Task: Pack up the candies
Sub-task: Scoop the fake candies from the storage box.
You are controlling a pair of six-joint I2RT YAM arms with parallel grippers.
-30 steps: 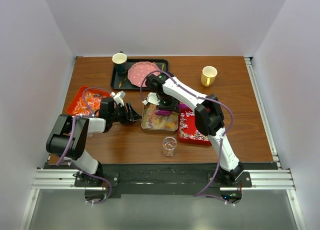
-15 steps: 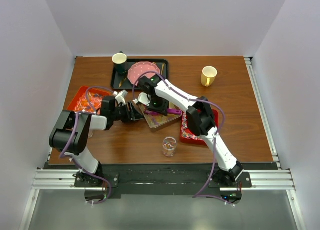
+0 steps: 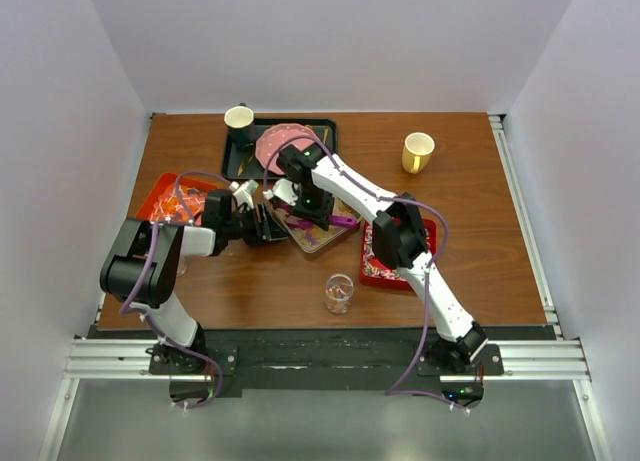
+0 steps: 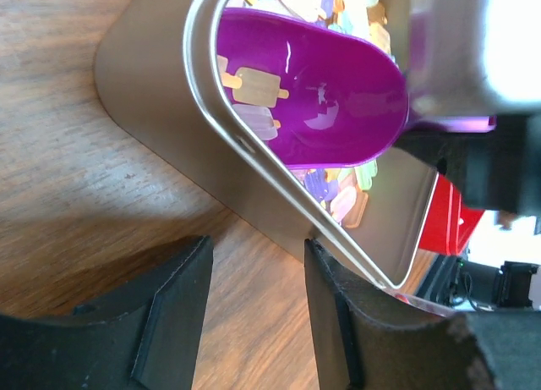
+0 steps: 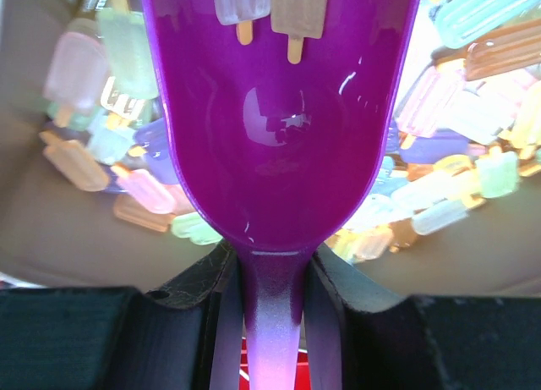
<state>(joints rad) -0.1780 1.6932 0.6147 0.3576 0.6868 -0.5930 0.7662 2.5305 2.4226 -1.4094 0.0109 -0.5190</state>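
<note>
Top external: wooden table (image 3: 480,241) with candies (image 3: 377,267), white walls (image 3: 330,41) around.

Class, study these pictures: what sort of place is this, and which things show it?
Probably a robotics lab test cell: a brown wooden table boxed in by plain white walls, two white robot arms mounted on an aluminium rail, and a metal tray of pastel lolly-shaped candies.
</note>
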